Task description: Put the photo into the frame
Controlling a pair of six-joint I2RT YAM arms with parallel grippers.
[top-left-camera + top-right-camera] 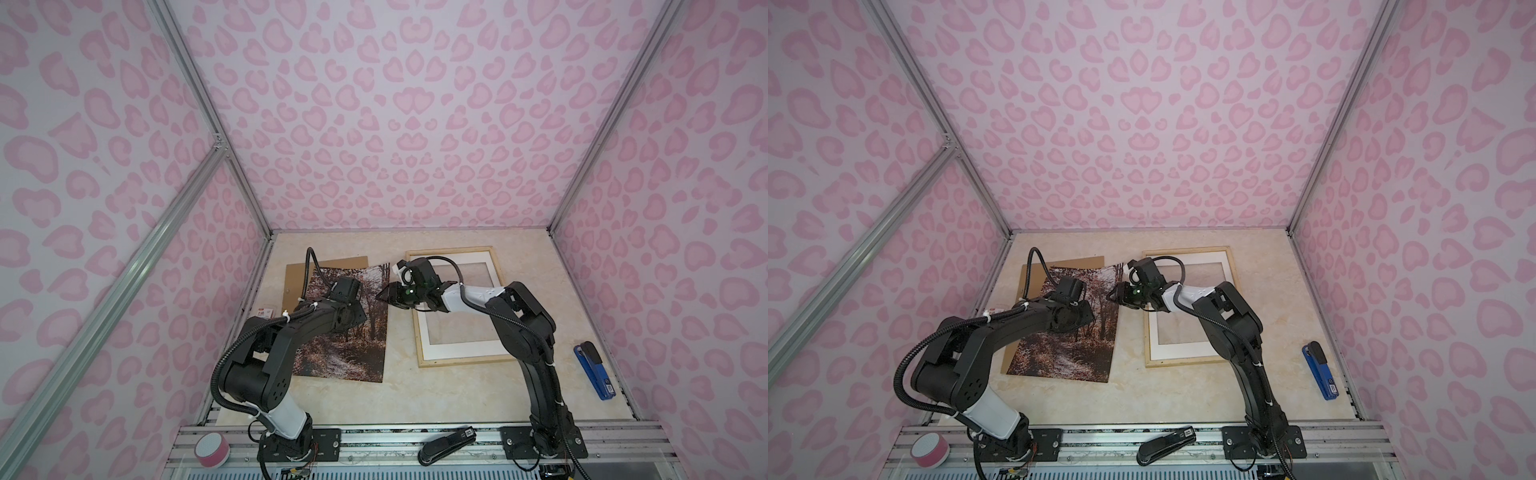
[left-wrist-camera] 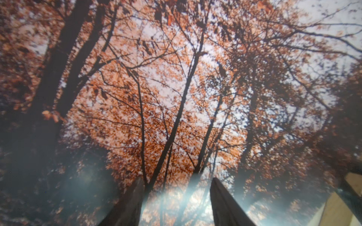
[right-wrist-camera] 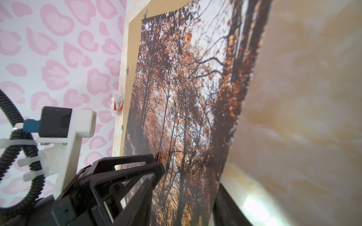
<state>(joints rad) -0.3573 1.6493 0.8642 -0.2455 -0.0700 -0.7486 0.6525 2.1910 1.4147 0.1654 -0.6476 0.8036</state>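
Now the right claw (image 1: 381, 296) was likely picking up the big paper photo of autumn trees (image 1: 345, 357), lying left on a brown backing board (image 1: 332, 262). Its jaws sat around the photo's lifted right edge; whether they pinched, I couldn't tell. The left claw (image 2: 176, 187) stood half open above it, empty. Next it needed a firm hold, then a carry right to the pale wooden frame (image 1: 457, 362) holding a white mat (image 1: 457, 352).

Left tool (image 2: 176, 183) in blurry haze (but seen from above)
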